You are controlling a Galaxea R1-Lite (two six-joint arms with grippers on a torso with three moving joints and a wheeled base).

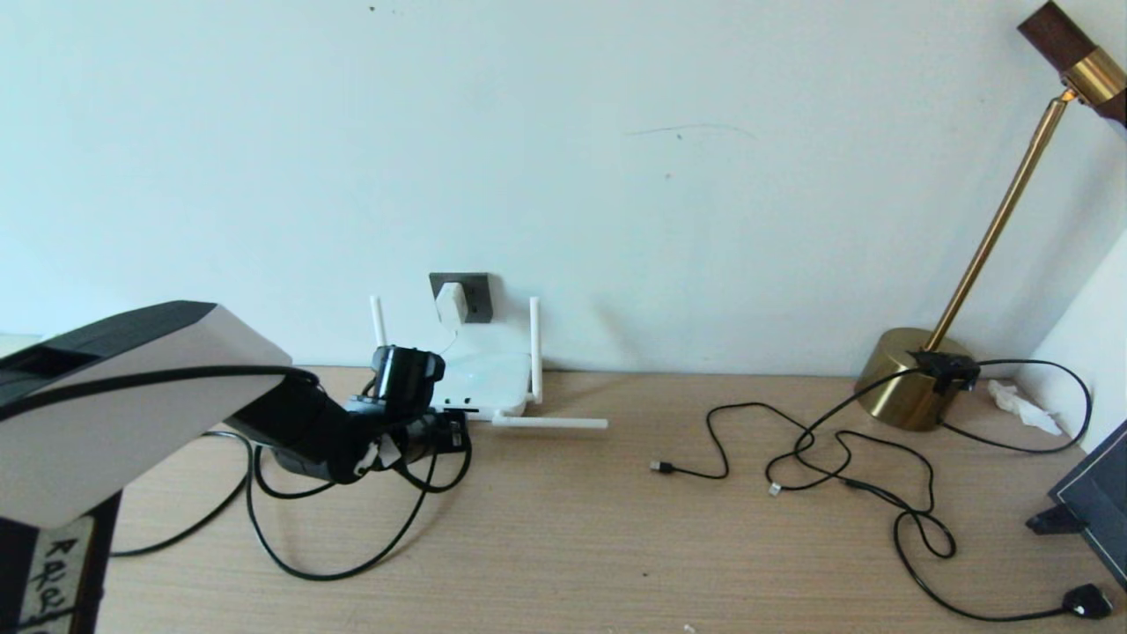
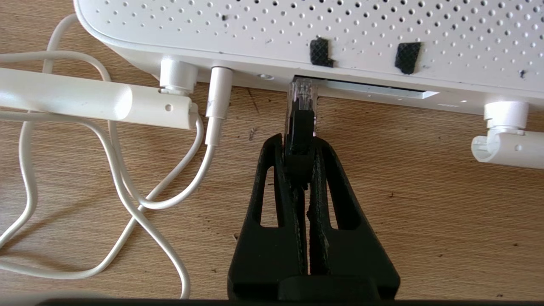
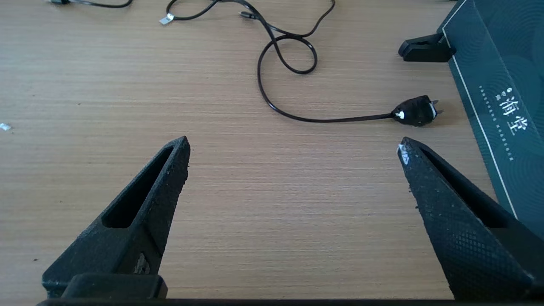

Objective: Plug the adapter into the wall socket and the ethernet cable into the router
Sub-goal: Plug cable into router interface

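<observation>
Left gripper (image 2: pixel 301 146) clamped on the ethernet cable (image 2: pixel 301 127) connector, clear tip at the mouth of the router (image 2: pixel 272 38) port, far left by the wall. I'd push straight in, no twist, until it seats. Adapter (image 1: pixel 451 304) already in the wall socket (image 1: pixel 475 295). Right gripper (image 3: pixel 293 148) wide open, empty, over bare desk (image 3: pixel 255 204) at right.

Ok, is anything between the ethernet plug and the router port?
Nothing visible. The left gripper holds the ethernet cable by its plug, whose clear tip sits right at the router port opening.
</observation>
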